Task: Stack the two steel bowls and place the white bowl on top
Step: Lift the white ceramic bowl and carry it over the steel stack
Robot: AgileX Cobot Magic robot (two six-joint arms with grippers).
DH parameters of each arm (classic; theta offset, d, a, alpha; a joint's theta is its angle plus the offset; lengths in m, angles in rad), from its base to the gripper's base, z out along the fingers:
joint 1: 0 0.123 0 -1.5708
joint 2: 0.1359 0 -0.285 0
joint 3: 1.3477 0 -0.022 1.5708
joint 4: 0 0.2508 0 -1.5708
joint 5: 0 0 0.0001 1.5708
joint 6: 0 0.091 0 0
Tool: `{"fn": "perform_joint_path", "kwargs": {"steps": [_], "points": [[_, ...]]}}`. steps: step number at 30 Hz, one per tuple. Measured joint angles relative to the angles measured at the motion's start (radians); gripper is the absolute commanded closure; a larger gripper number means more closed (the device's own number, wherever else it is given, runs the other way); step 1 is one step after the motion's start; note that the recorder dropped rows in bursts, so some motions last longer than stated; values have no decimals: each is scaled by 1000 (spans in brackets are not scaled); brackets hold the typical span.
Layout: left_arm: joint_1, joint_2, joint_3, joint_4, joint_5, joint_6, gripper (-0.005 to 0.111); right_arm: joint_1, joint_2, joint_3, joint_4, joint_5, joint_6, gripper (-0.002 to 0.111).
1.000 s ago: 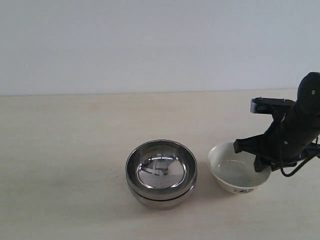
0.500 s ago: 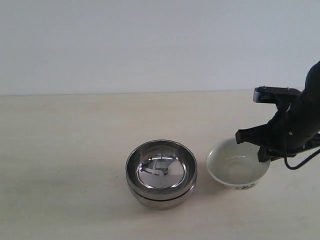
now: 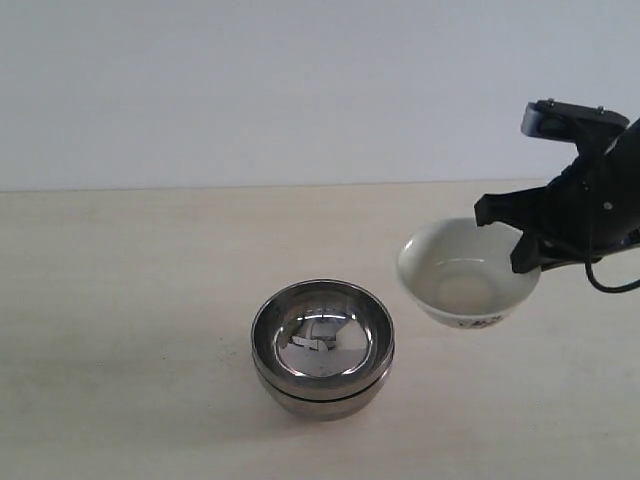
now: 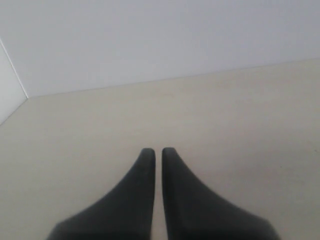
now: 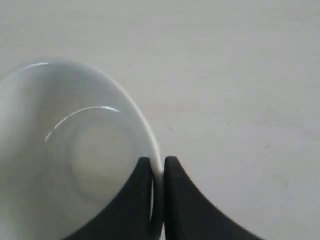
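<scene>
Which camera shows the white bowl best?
The exterior view: the whole white bowl shows, rim pinched by the right end effector. The right wrist view shows only part; the left wrist view, none.

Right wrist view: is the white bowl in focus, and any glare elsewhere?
Right wrist view: white bowl soft and blurred, rim held by the right gripper. Exterior view: stacked steel bowls show mirror reflections, faint shadow beneath. Left wrist view: even light, left gripper soft-edged.

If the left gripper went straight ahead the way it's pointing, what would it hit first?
The way looks free: ahead of the left gripper lies only the table, then the wall. Which it meets first is unclear.
</scene>
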State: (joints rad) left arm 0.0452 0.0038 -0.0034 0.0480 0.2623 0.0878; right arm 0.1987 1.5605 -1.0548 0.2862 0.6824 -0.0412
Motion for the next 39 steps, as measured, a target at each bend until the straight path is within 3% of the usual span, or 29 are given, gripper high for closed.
{"fn": "perform_joint_path", "kwargs": {"steps": [12,39], "points": [[0,0,0,0,0,0,103,7,-132,-70,121,113,-29,108],[0,0,0,0,0,0,103,313,-59,-70,176,-9,-10,108]]}}
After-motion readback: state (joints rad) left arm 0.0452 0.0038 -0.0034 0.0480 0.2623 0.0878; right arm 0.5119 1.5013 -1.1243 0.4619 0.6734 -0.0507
